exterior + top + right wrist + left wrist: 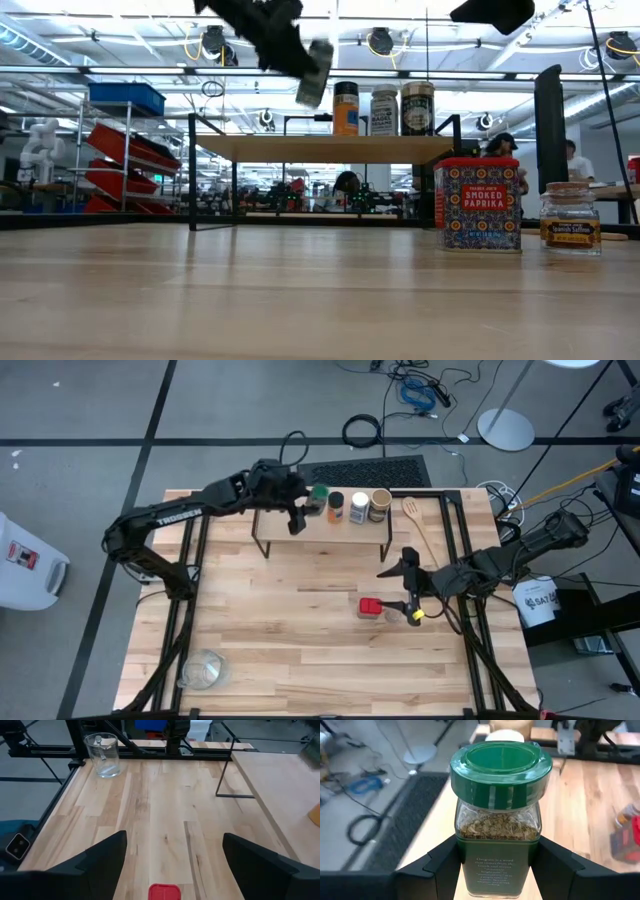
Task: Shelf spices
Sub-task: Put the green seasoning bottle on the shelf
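Observation:
A glass spice jar with a green lid (496, 815) hangs above the left end of the shelf (322, 528), with my left gripper (303, 500) shut on it; the low view shows this jar (313, 72) tilted. Three jars stand upright on the plank: a black-lidded one (335, 507), a white-lidded one (359, 507) and a tan-lidded one (380, 505). A red paprika tin (478, 205) and a small jar (570, 215) stand on the table. My right gripper (172, 865) hovers open just right of the tin (371, 607). My left gripper pinches the lower part of the jar's glass body (495, 870) between its two fingers (440, 867), one on each opposite side. The fingers reach in from the table's left, slanting down. The jar is lifted clear above the shelf, lid end leading and tilted.
A wooden spoon (422, 525) lies right of the shelf. A clear glass jug (203, 670) stands near the front left corner. Black rails (190, 560) run along both table sides. Bare tabletop (300, 630) lies between shelf and front edge.

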Motion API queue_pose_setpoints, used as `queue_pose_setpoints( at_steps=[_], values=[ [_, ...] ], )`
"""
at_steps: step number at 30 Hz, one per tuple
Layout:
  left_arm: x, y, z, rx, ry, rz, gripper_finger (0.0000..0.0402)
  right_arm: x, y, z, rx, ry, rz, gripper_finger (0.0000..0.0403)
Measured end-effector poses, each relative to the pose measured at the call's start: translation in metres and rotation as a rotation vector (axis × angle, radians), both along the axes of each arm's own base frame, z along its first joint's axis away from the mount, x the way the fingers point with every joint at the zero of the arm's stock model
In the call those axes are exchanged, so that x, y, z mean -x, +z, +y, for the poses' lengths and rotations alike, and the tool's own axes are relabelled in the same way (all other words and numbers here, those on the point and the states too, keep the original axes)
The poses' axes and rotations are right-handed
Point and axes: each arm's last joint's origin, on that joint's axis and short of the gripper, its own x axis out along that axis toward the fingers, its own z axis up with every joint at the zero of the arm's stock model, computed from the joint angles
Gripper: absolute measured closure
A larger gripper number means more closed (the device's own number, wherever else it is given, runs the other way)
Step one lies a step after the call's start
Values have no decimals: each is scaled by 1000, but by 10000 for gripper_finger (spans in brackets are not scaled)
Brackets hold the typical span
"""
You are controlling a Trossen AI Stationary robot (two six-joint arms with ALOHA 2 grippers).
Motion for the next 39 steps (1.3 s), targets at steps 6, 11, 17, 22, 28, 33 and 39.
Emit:
queue_pose_setpoints(
  at_steps=[6, 11, 17, 22, 28, 33, 39],
  values=[
    [4, -23, 11, 31, -41, -48, 189, 1, 0, 3, -4, 14, -1, 87],
    [8, -35, 17, 31, -26, -26, 189, 1, 0, 3, -17, 8, -1, 87],
    [12, -53, 24, 30, -28, 14, 189, 1, 0, 3, -18, 7, -1, 87],
    [12, -57, 25, 20, -59, -14, 189, 1, 0, 3, -19, 7, -1, 87],
    [9, -55, 28, -8, -112, -65, 189, 1, 0, 3, -19, 7, -1, 87],
    [9, -56, 29, -9, -114, -59, 189, 1, 0, 3, -19, 7, -1, 87],
    [3, -66, 36, -18, -115, -44, 189, 1, 0, 3, -19, 7, -1, 87]
  ],
)
